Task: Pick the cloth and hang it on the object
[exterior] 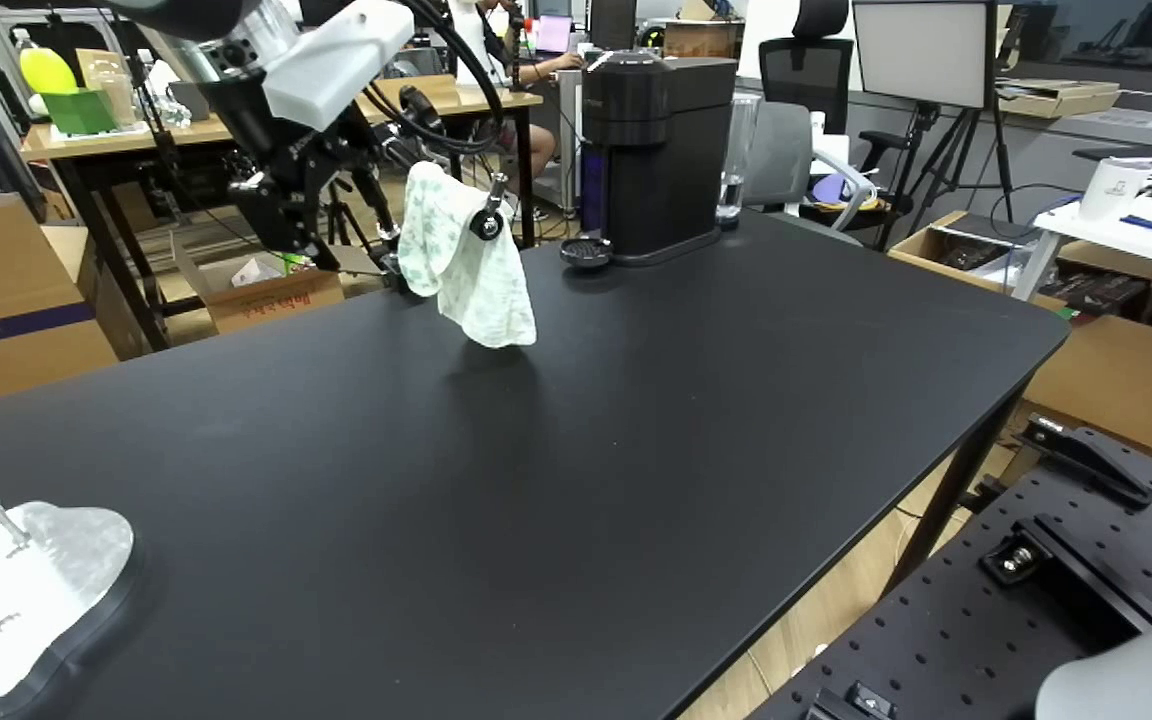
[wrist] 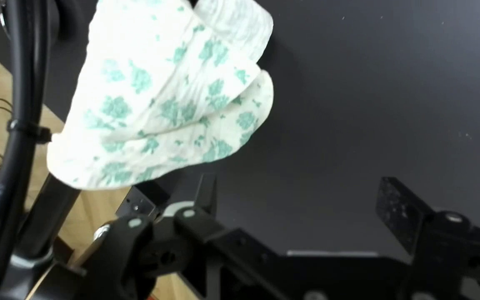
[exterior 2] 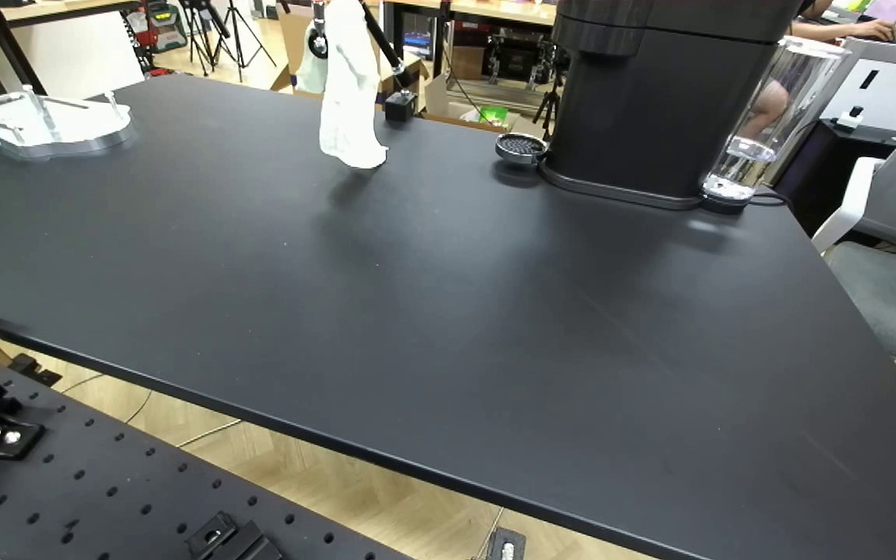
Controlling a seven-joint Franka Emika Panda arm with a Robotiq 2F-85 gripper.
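Note:
The cloth (exterior: 484,290) is white with a green leaf print. It hangs draped over a black jointed stand arm with a round knob (exterior: 486,224), its lower end above the table. It also hangs there in an exterior view (exterior 2: 351,101), and fills the upper left of the wrist view (wrist: 161,96). The stand's base (exterior 2: 400,106) is at the table's back edge. My gripper (wrist: 302,200) is open, with nothing between its fingers. In an exterior view the gripper (exterior: 336,225) is left of the cloth. The stand arm is partly hidden by the cloth.
A black coffee machine (exterior: 651,160) with a clear water tank (exterior: 736,160) and a round drip tray (exterior: 586,252) stands right of the cloth. A white plate with pegs (exterior 2: 43,120) lies at the table's other end. Black cables (wrist: 25,104) run down the wrist view's left side.

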